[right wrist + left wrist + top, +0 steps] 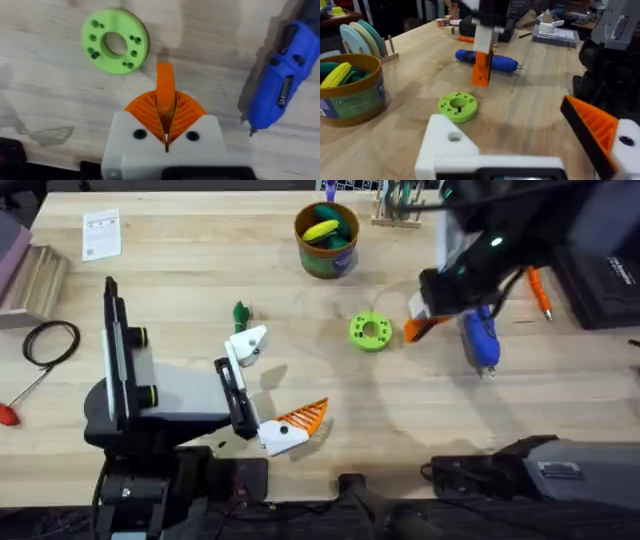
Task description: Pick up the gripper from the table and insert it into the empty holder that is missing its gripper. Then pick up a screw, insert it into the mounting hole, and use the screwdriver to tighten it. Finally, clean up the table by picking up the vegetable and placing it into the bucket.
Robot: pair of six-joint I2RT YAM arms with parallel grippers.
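Note:
My right gripper [424,326] [165,107] is shut on the small orange ribbed gripper [165,90] [481,74], held just above the table beside the green disc. The blue screwdriver [480,340] [278,87] lies right of it. My left gripper [275,385] stands open near the table's front. One of its white blocks is the holder [247,344] [447,145] with no orange finger and a round hole on top. The other block bears an orange finger [303,418] [594,125]. The dark green vegetable [240,313] lies just behind the holder. The bucket [326,255] [355,97] stands at the back centre. A dark screw stands in one of the green disc's holes.
A flat bright-green disc [370,332] [115,41] [457,106] with holes lies between the two grippers. An orange pen-like tool [540,292] lies at the far right. A black cable loop [50,340] and a paper card [101,234] are at the left.

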